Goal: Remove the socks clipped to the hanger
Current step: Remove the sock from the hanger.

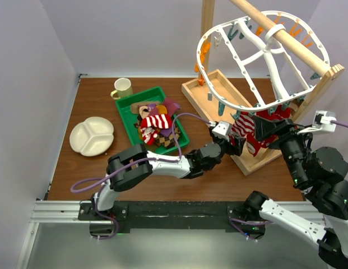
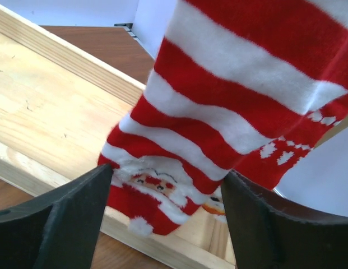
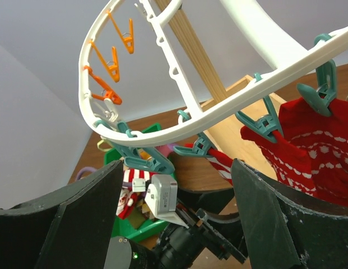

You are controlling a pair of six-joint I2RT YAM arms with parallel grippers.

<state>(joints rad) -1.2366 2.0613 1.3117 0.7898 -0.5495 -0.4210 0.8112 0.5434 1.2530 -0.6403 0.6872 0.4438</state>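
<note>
Left end effector (image 2: 168, 190): fingers standing apart, bracketing striped sock (image 2: 230, 101) hanging from hanger (image 3: 162, 136). Right end effector (image 3: 176, 174): gaping apart, holding nothing.

left arm (image 1: 162, 163): stretched low toward frame centre
left tool (image 2: 168, 188): jaws wide apart
right arm (image 1: 325, 168): bent, right edge
right tool (image 3: 176, 168): jaws wide apart

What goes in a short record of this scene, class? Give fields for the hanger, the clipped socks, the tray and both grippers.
hanger: white oval rack on the wooden rod, with orange clips and teal clips
clipped socks: striped sock and red patterned sock, both on teal clips
green tray: holds a pile of loose socks
left gripper: open, fingers either side of the striped sock
right gripper: open, empty, below the hanger rim
</note>
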